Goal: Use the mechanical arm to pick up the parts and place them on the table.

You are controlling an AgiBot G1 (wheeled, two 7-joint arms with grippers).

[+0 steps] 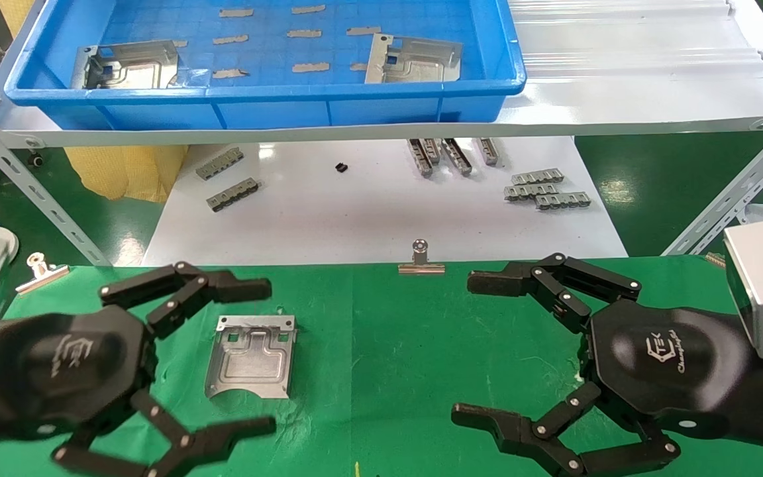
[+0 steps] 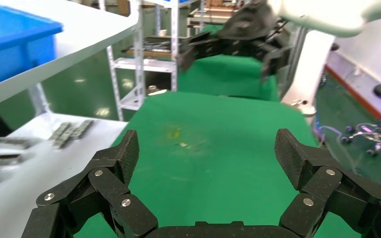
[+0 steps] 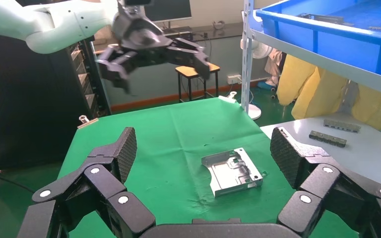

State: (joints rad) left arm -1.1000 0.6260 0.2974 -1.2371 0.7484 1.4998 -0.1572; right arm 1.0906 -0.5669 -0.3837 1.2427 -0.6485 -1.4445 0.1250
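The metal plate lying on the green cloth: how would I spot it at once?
Find the green table nearest the robot. The part lies flat on it beside the open left gripper. Unlike the two plates in the blue tray, it rests alone on cloth.

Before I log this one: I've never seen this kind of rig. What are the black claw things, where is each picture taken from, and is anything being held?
They are a two-armed robot's claws. The head view looks down from the robot's head: the left claw and the right claw hang over a green table, both open and empty. The other two pictures come from cameras on each wrist, looking out between that claw's own fingers; each also shows the other claw farther off. One silver part lies flat on the table, between the left claw's fingers in the head view but not touched; the right wrist view shows it too. Two more parts sit in the blue tray on the shelf above. Small grey strips lie on the white board behind, and a clip sits at the table's edge.
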